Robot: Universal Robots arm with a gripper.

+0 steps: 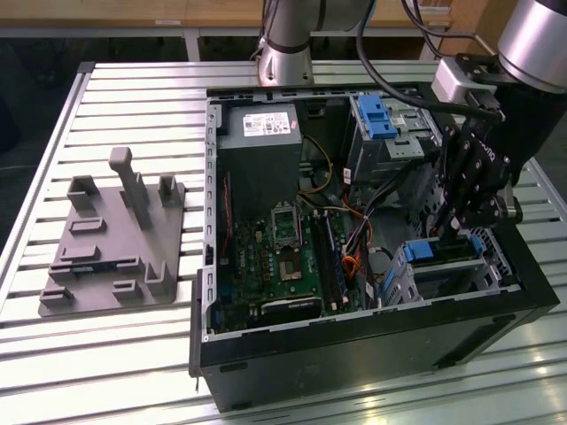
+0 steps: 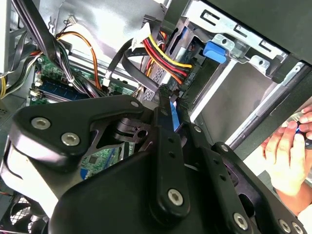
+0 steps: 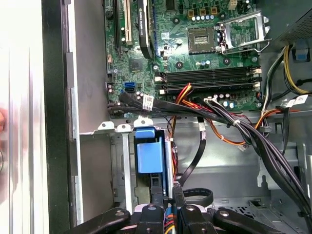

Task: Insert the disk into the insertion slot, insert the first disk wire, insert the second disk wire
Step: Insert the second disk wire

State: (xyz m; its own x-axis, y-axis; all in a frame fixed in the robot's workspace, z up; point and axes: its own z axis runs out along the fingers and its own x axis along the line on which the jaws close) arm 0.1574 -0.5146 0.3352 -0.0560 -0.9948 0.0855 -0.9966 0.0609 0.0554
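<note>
Slatted metal tabletop underneath, and on it an open black computer case with its green motherboard exposed; off toward the exterior view's left lies a grey fixture plate. Now the gripper is down inside the case at the exterior view's right, right above the low drive cage, where the blue-framed disk sits in the slot. In the first wrist view the fingers stand close together, pinched on a dark connector with coloured wires, just beside the blue carrier. A bundle of black, red and yellow cables crosses nearby. A person's hand rests outside the case in the second wrist view.
</note>
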